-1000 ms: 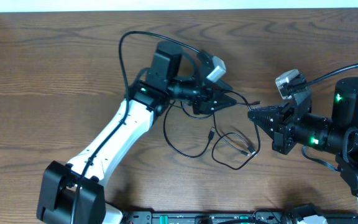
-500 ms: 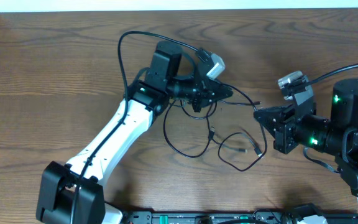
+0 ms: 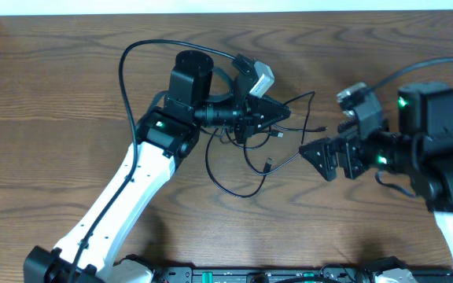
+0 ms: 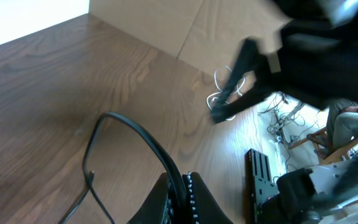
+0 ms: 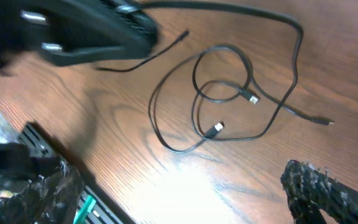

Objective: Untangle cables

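Thin black cables (image 3: 267, 165) lie in loose loops on the wooden table (image 3: 53, 94), between the two arms. My left gripper (image 3: 284, 115) is shut on one black cable (image 4: 107, 117), which arcs up out of the jaws and drops back to the wood. My right gripper (image 3: 315, 157) hovers just right of the loops, open and holding nothing. In the right wrist view the loops (image 5: 225, 93) and small plug ends (image 5: 216, 129) lie ahead of the wide-apart fingers (image 5: 328, 190). A white cord shows at the back of the left wrist view.
A black rail with electronics (image 3: 258, 275) runs along the table's front edge. The thicker black arm cable (image 3: 132, 55) loops over the left arm. Bare wood lies to the far left and front right.
The left gripper closed on a black cable and rose a little. The right gripper opened, let go of the cable and sank a little.
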